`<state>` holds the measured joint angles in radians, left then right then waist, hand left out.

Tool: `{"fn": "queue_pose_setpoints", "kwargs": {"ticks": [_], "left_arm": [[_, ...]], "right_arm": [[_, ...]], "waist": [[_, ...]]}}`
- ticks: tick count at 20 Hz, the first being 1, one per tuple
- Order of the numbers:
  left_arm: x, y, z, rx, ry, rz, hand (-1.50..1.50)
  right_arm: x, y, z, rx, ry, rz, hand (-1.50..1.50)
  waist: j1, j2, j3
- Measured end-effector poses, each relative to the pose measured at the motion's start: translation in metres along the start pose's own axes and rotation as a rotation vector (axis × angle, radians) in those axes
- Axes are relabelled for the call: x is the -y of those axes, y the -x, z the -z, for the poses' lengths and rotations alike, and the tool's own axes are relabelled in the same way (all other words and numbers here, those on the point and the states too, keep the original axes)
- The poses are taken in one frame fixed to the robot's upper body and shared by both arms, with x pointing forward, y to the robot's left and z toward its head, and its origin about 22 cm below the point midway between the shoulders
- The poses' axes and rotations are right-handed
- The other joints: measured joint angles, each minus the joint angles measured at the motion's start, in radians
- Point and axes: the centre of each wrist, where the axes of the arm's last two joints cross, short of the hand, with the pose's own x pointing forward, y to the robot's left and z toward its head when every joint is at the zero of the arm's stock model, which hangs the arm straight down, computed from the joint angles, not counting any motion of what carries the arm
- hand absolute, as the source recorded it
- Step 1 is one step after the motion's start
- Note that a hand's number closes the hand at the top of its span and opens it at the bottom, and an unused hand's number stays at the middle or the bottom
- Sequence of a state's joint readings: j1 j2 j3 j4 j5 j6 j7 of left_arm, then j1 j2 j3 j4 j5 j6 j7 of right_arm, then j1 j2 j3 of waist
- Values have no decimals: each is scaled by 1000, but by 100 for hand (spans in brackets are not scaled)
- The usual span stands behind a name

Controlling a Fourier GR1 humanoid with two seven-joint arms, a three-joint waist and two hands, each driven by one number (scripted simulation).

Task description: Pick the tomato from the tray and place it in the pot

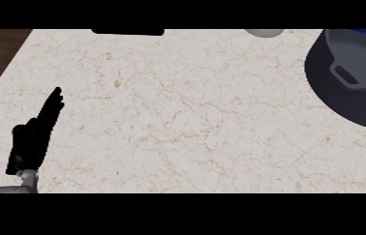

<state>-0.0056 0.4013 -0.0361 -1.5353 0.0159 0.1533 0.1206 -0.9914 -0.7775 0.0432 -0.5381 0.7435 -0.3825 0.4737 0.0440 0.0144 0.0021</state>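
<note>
At the lower left of the frame the left hand (34,132) rests with its fingers straight and together, pointing up toward the top of the frame, and it holds nothing. The right hand does not show in this view at all, so its state cannot be told.

From the hand outward lies the pale marble counter (178,118). At the right edge, in the upper part, stands the dark pot (340,79), cut by the frame, with one handle visible on its near side. At the top edge there is a flat black object (127,32), perhaps the tray but I cannot tell, and a small grey rounded thing (265,33) further right.

The tomato is not visible anywhere, not on the counter and not in a hand.

The risk, I think, is this: the tomato and the right hand are both outside the view, so any grasp there cannot be checked. Also the pot is only partly in the frame, so a release could miss its opening or hit the rim.
</note>
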Motion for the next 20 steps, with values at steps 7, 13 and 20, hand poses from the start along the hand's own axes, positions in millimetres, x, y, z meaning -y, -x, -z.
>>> {"fn": "queue_pose_setpoints", "kwargs": {"ticks": [7, 13, 20], "left_arm": [[-2, 1, 5, 6, 15, -4, 0], [-1, -1, 6, 17, 21, -3, 0], [2, -5, 9, 18, 22, -5, 0]], "right_arm": [[-17, 28, 8, -22, -58, -6, -150], [-28, 47, 7, -66, -116, 129, -150], [-28, 46, 8, -31, -81, 272, -150]], "waist": [[24, 15, 2], [32, 20, 4], [35, 20, 4]]}}
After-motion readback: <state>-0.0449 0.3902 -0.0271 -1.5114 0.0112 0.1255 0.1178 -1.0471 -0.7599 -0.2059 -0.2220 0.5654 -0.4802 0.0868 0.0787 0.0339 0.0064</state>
